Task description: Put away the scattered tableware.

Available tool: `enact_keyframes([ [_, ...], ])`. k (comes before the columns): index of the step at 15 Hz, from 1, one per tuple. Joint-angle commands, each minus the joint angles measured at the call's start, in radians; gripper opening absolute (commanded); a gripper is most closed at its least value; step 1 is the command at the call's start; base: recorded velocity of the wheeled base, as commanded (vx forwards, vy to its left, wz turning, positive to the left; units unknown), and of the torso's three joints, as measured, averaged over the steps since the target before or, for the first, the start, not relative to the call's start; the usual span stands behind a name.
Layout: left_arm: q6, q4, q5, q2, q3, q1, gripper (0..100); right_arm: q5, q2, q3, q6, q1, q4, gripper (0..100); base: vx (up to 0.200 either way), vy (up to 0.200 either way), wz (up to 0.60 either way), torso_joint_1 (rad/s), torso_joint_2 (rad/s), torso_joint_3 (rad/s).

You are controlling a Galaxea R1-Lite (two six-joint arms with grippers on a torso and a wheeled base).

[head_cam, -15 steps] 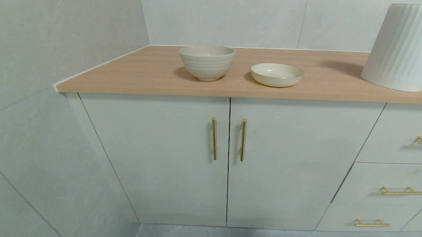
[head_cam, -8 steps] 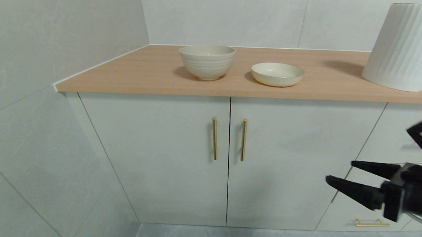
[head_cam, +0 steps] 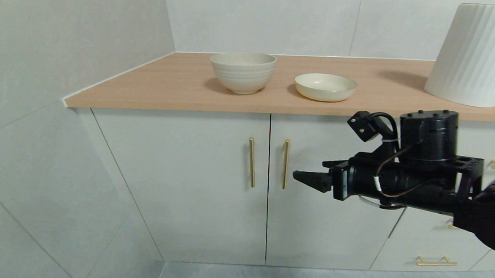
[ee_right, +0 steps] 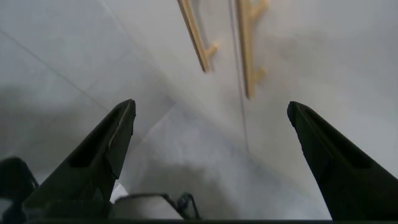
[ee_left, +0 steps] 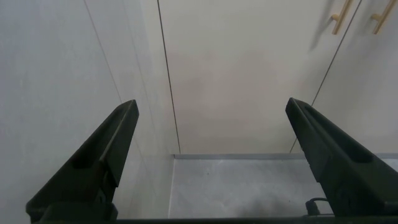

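On the wooden countertop (head_cam: 169, 88) a deep ribbed cream bowl (head_cam: 242, 72) stands to the left of a shallow cream dish (head_cam: 325, 87). Below them are two closed cabinet doors with vertical gold handles (head_cam: 251, 162) (head_cam: 285, 164). My right gripper (head_cam: 311, 171) hovers open and empty in front of the right door, just right of its handle. In the right wrist view the right gripper (ee_right: 211, 118) is spread wide, with both handles (ee_right: 249, 50) ahead of it. My left gripper (ee_left: 211, 124) is open and empty, low before the left door (ee_left: 249, 81).
A tall white ribbed container (head_cam: 476, 53) stands at the counter's right end. Drawers with gold handles (head_cam: 471, 225) sit right of the doors. A tiled wall (head_cam: 42, 103) closes in the left side, and grey floor (ee_left: 236, 186) lies below.
My right arm has come into the head view from the right and swung left, and is still moving toward the right door's handle. Bowl and dish have not moved.
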Motion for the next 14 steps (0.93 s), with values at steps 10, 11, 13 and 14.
enact_keyframes([
  [10,-0.002,-0.001,0.0,0.0,0.0,0.0,100,-0.013,0.342,-0.167,0.071,0.035,-0.232,100,0.0,0.0,0.0,0.0,0.0,0.0],
  [11,-0.002,-0.001,0.0,0.0,0.0,0.0,100,-0.022,0.348,-0.17,0.076,0.035,-0.245,100,0.0,0.0,0.0,0.0,0.0,0.0],
  [13,-0.002,-0.001,0.0,0.0,0.0,0.0,100,-0.026,0.352,-0.174,0.09,0.032,-0.257,100,0.0,0.0,0.0,0.0,0.0,0.0],
  [14,-0.002,-0.001,0.0,0.0,0.0,0.0,100,-0.024,0.355,-0.179,0.094,0.032,-0.262,100,0.0,0.0,0.0,0.0,0.0,0.0],
])
